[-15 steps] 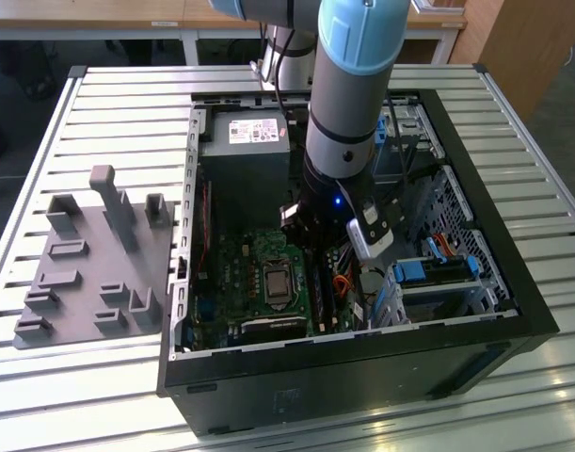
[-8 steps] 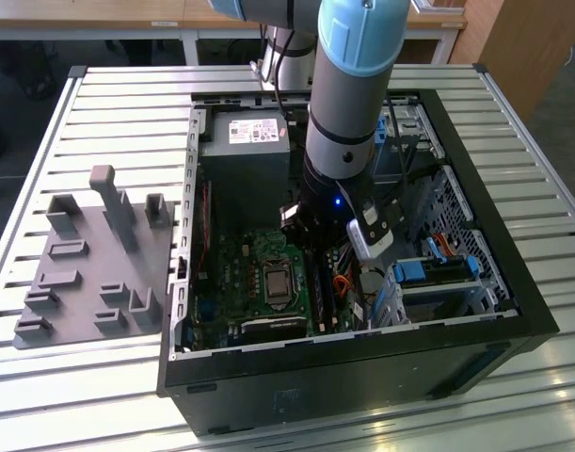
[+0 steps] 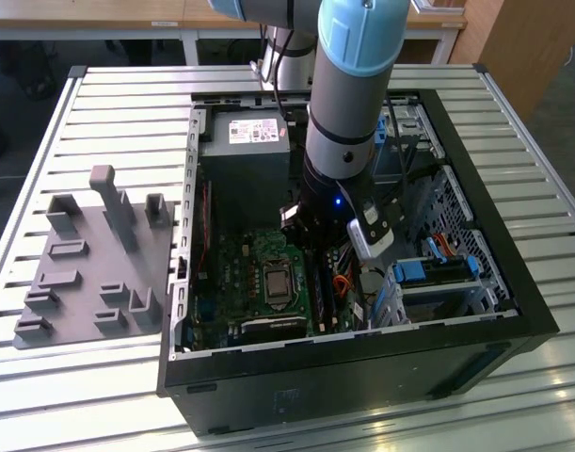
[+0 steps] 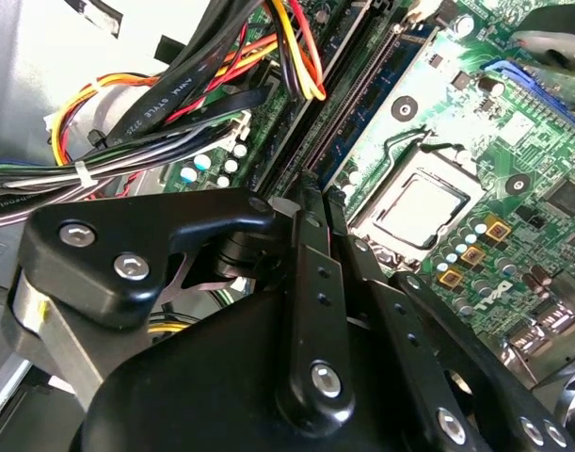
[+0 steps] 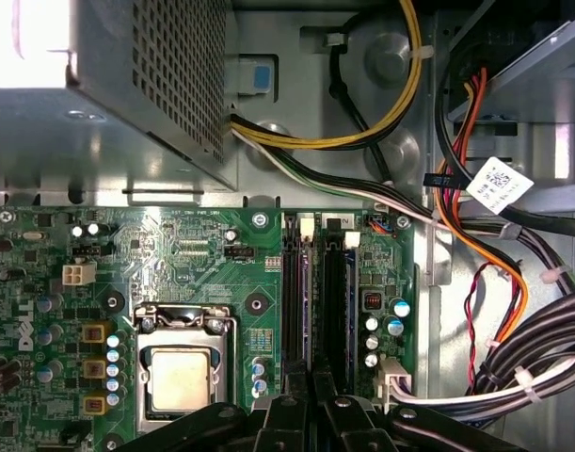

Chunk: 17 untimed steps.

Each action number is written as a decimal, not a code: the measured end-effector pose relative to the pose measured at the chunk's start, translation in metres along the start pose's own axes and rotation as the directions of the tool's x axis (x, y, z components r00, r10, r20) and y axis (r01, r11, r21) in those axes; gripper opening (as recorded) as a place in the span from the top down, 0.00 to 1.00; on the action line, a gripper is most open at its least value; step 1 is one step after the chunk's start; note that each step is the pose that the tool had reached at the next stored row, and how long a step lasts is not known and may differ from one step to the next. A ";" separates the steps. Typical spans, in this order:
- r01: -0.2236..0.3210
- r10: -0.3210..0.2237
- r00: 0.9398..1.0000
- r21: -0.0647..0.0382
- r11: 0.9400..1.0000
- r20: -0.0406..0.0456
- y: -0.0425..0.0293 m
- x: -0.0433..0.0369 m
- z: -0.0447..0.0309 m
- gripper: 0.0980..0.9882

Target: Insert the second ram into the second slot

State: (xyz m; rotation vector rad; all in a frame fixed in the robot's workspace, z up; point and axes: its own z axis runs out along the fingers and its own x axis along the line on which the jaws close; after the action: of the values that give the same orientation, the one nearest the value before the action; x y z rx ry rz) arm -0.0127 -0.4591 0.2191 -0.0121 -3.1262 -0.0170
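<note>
The gripper (image 4: 313,196) is low inside the open computer case (image 3: 362,381), and its black fingers (image 4: 315,282) are pressed together with no clear gap between them; if they pinch something cannot be told. Just beyond the fingertips the second ram (image 4: 372,104) stands on its edge in a memory slot, lying along the board right beside the processor socket (image 4: 414,202). On the other side of the slots, a bundle of coloured cables (image 4: 174,104) crosses the board. Farther away sits the grey power supply (image 3: 245,155). Outside the case, on the slatted table (image 3: 108,94), a grey holder tray (image 3: 89,264) lies at the exterior view's left.
</note>
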 end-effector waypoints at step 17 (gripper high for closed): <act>0.000 0.000 1.000 -0.001 1.000 0.000 -0.0001 0.0001 0.0027 0.96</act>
State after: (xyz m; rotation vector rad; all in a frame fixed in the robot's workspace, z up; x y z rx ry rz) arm -0.0128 -0.4591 0.2164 -0.0121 -3.1262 -0.0192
